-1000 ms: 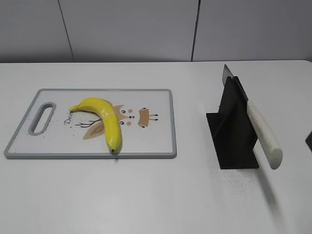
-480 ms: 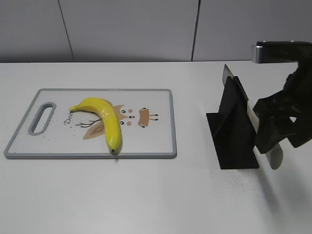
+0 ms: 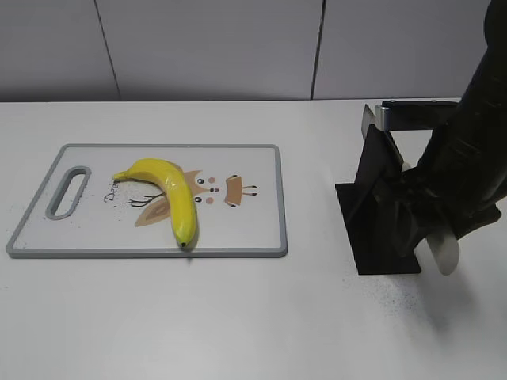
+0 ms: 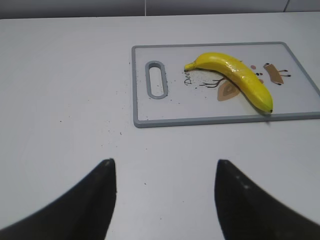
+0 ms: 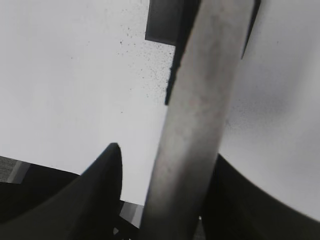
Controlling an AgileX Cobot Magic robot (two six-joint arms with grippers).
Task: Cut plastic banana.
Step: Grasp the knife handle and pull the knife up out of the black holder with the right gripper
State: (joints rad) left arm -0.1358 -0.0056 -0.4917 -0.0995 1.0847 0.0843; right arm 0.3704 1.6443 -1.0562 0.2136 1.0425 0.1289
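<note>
Exterior view: the right arm, absent 1 s ago and only partway in half a sec ago, is now down over the black knife stand [image 3: 379, 229], w/ the right gripper [image 3: 424, 207] around the pale handle of the knife [image 3: 444, 252]; only the handle's butt shows below the dark fingers, blade top still pokes up behind the stand. So the approach is done and the grasp looks like the step in hand; nothing cut yet. The plastic banana [image 3: 169, 194] lies whole on the cutting board [image 3: 261, 158], left side of the table [image 3: 253, 317], same spot as in both earlier frames, well apart from the knife. Left wrist view: the left gripper [image 4: 165, 192] hangs over bare table w/ fingers spread wide, holding nothing; banana and board sit ahead of it, up-right in frame. Right wrist view: handle runs between the two dark fingers [image 5: 97, 190], stand corner above. The far finger looks to touch the handle, a sliver of light shows on the near side, so can't tell if it's clamped or just straddling. Judgement: next it needs a firm close, then a lift clear of the slot w/o tipping the stand.
</note>
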